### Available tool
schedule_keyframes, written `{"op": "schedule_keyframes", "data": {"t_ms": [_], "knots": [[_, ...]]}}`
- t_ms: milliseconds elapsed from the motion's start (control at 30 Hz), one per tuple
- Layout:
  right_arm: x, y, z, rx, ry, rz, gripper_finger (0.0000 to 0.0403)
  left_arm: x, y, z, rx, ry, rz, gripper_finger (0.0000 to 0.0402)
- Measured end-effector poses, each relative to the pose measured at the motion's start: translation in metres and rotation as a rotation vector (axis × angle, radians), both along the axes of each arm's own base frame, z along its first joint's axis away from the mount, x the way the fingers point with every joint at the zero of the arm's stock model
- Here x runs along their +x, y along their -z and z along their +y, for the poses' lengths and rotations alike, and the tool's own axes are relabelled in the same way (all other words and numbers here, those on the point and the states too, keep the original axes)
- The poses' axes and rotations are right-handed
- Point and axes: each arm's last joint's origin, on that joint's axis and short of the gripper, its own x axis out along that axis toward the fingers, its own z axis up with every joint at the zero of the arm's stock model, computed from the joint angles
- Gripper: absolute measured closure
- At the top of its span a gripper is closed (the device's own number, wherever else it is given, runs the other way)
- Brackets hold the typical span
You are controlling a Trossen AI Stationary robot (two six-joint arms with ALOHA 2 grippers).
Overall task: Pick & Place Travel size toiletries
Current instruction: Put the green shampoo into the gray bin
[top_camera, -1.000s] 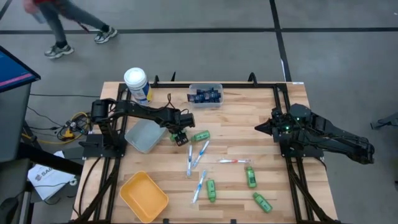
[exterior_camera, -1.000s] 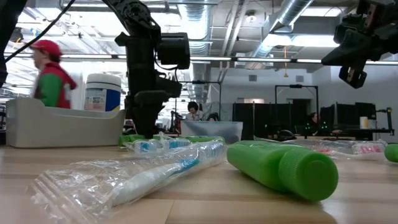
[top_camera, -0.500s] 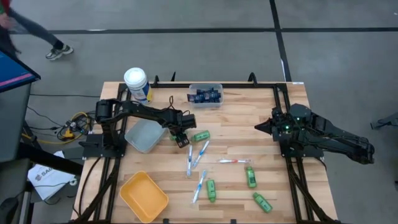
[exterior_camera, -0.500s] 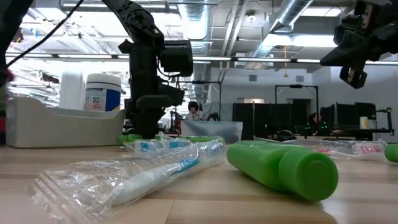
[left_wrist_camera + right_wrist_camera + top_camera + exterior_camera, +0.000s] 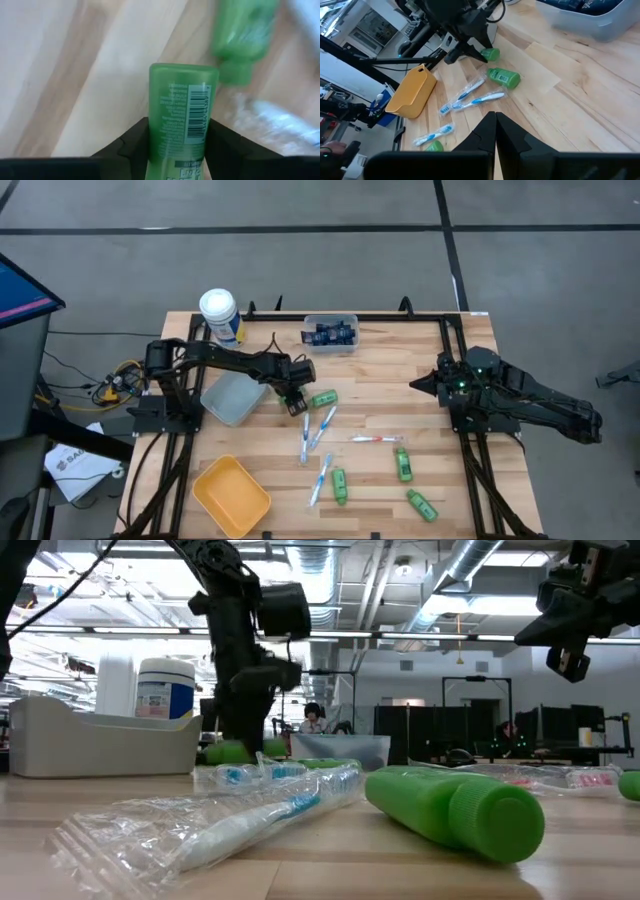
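The left gripper (image 5: 176, 145), near the table's (image 5: 430, 380) middle toward its left edge, clamps a small green bottle (image 5: 182, 110) by one end, so it may pivot and slip out; the right gripper (image 5: 495, 131) waits shut.

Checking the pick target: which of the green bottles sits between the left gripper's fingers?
The green bottle in the left gripper, beside the grey bin; a second bottle lies just right of it, three others nearer the front edge.

Smooth green plastic bottle (image 5: 182, 117) in my left end effector (image 5: 175, 145), pale matt wood bench (image 5: 443, 421), crinkly clear wrap on toothbrushes (image 5: 240, 815)
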Motion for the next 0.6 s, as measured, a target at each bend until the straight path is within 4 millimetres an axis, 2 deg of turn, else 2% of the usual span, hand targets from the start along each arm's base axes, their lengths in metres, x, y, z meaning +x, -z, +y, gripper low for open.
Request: {"op": "schedule_keyframes", "data": {"t_ms": [200, 300, 400, 500, 600], "knots": [[0.0, 0.0, 0.0, -0.002, 0.007, 0.001, 0.0401, -0.013, -0.05, 0.0, 0.103, -0.036, -0.155, 0.0255], [0.0, 0.0, -0.001, -0.003, 0.016, 0.002, 0.0401, -0.03, -0.081, -0.001, 0.135, -0.073, -0.224, 0.0255], [0.0, 0.0, -0.002, -0.005, 0.027, 0.003, 0.0401, -0.055, -0.102, -0.004, 0.154, -0.126, -0.2, 0.0255], [-0.001, 0.0, -0.002, -0.011, 0.042, 0.005, 0.0401, -0.084, -0.115, -0.007, 0.182, -0.2, -0.116, 0.0255], [-0.001, 0.0, -0.003, -0.016, 0.046, 0.006, 0.0401, -0.106, -0.114, -0.009, 0.191, -0.264, -0.081, 0.0255]]}}
